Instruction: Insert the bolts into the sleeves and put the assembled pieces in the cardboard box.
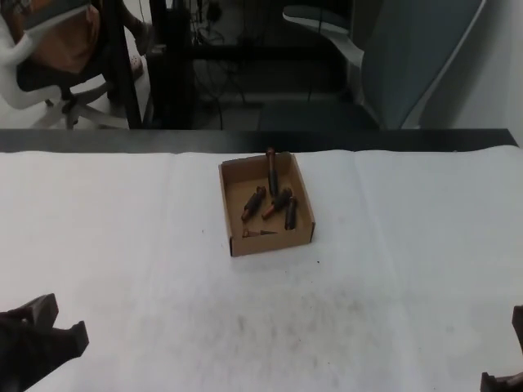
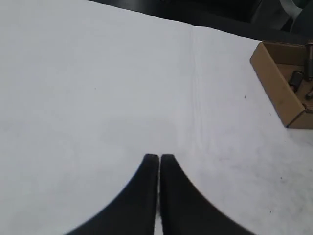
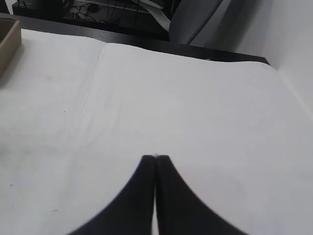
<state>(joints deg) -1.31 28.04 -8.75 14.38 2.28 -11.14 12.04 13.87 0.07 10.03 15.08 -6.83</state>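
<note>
The left claw is closed, its two black fingers pressed tip to tip with nothing between them. White tabletop lies beyond the tips. A fold line in the white covering runs away from the claw. Past that line, off to one side, sits the cardboard box, and dark bolt-and-sleeve pieces show over its wall.

The right claw is closed in the same way and holds nothing, with bare white covering beyond it. A corner of the box shows at the edge of its view, well apart from the fingers.

In the high view the left arm sits at the near left corner of the tabletop and the right arm at the near right corner. Both are far from the box, which rests at the middle of the tabletop toward the far edge. Several pieces lie loose on its floor at different angles, and one stands against the far wall with its end above the rim. Behind the tabletop stands a grey office chair.
</note>
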